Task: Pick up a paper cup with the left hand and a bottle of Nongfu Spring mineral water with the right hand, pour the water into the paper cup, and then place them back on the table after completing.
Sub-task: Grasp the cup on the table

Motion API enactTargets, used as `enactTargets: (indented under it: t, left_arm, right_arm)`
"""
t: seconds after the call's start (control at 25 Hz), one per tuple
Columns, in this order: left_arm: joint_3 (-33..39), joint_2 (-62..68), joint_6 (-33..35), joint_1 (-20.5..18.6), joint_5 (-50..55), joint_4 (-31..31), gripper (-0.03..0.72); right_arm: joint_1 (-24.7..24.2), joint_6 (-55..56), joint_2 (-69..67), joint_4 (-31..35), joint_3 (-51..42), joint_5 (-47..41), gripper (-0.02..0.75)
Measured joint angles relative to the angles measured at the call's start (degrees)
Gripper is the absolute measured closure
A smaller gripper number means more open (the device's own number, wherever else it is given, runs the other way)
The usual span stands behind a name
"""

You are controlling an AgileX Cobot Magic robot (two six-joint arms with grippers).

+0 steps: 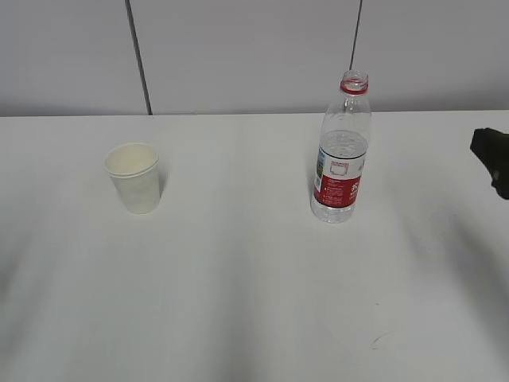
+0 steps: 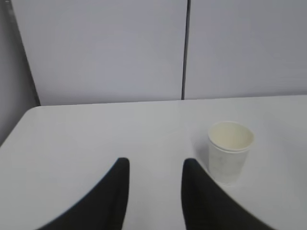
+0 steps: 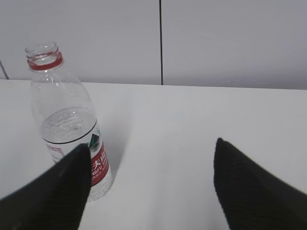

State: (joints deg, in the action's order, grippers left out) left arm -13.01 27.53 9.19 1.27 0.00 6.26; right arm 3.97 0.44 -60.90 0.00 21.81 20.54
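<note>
A white paper cup [image 1: 134, 177] stands upright and empty on the white table [image 1: 238, 302], at the left. In the left wrist view the cup [image 2: 230, 151] is ahead and to the right of my left gripper [image 2: 154, 165], which is open and empty. An uncapped Nongfu Spring bottle [image 1: 342, 151] with a red label stands right of centre, about half full of clear water [image 1: 343, 146]. In the right wrist view the bottle [image 3: 69, 124] stands just beyond my left finger; my right gripper [image 3: 152, 146] is wide open and empty. Only a black tip of the right hand [image 1: 491, 157] shows in the exterior view.
A grey panelled wall [image 1: 238, 48] runs behind the table's far edge. The table's left corner [image 2: 29, 115] shows in the left wrist view. A tiny dark mark [image 1: 378, 341] lies near the front right.
</note>
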Motion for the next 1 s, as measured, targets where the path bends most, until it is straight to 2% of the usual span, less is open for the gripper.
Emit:
enactTargets:
  t: [0.2, 0.56, 0.84, 1.0]
  left_arm:
    - [0.0, 11.4, 0.0, 3.3, -7.7, -0.9, 0.448]
    - [0.0, 29.7, -0.9, 3.3, -23.7, -1.4, 0.448]
    - [0.0, 42.7, -5.0, 3.3, -39.5, -9.9, 0.448]
    - [-0.1, 48.6, -5.2, 3.3, -47.5, -12.1, 0.448]
  right_arm:
    - [0.0, 0.2, -3.5, 0.0, 0.0, 3.4, 0.15]
    - [0.0, 0.3, -4.6, 0.0, 0.0, 4.9, 0.15]
    - [0.0, 0.3, -4.6, 0.0, 0.0, 5.8, 0.15]
    - [0.0, 0.3, -4.6, 0.0, 0.0, 6.7, 0.15]
